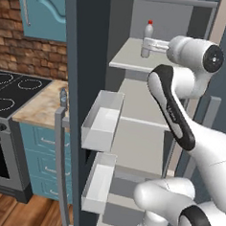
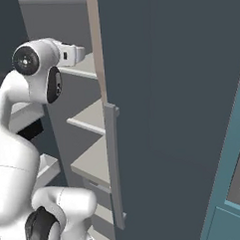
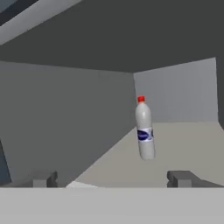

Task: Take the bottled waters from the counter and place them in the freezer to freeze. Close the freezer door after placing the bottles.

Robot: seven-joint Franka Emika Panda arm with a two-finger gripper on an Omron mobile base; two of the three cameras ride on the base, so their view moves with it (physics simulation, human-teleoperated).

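- Dark little finger tips of the white arm's two-finger claw (image 3: 112,177) sit spread wide apart at the bottom of the hand view, nothing between them, so it's not pinching anything.
- Straight ahead of the claw, clear of both tips, stands the whitish slim plastic bottle with the red cap and blue label (image 3: 144,129). It's upright, maybe a hair tilted, on the pale grey upper shelf (image 1: 125,58) inside the tall dark slate-grey freezer (image 1: 157,97).
- Left base view shows the same thing: that bottle around the middle of the top shelf, the hand right beside it.
- What could go wrong, I reckon: the hand is still close to a skinny bottle. Pull out crooked or sweep sideways and a finger could clip it and knock it flat, or roll it off the shelf.
- The grey-blue bottle with the dark cap (image 1: 64,97) is on the beige-and-brown marbled counter (image 1: 41,104), well apart from the claw and just past the edge of the open slate-grey freezer door with white bins (image 1: 103,119). Swinging over there, the elbow could bump that door.
- So I'd call it half done, door not shut yet.
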